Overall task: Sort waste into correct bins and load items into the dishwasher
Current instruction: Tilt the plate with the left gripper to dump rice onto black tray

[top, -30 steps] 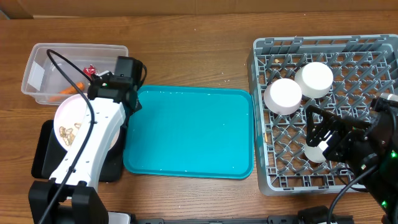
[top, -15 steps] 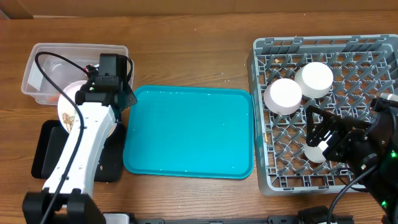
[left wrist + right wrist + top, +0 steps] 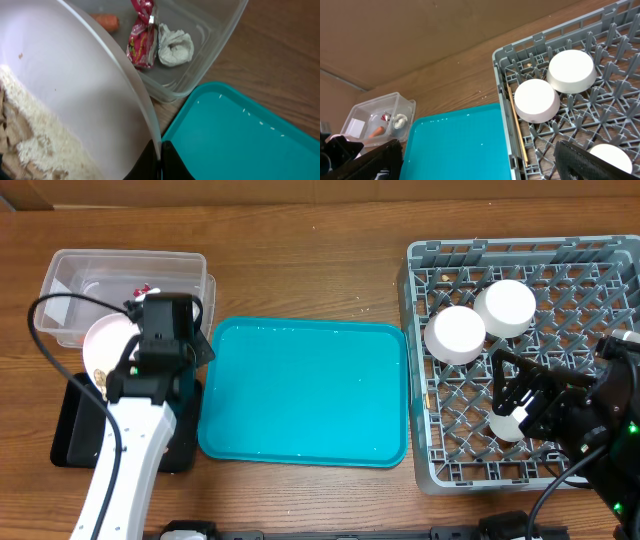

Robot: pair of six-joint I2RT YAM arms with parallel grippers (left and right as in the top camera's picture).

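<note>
White overhead: clamps plate by rim in left gripper, straddling tub edge and black tray, both partly hidden under arm. Spreads right gripper wide above rack, beside bowls. Left wrist: shows plate tilted, scraps low and cut off; wrapper, tissue, half-hidden carrot in tub. Right wrist: shows chopsticks along rack wall, own fingers cropped at frame bottom.

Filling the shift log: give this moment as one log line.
left gripper: shut on plate, tilted, scraps aboard | tub: carrot, wrapper, tissue | right gripper: open over rack | rack: three bowls, chopsticks
</note>
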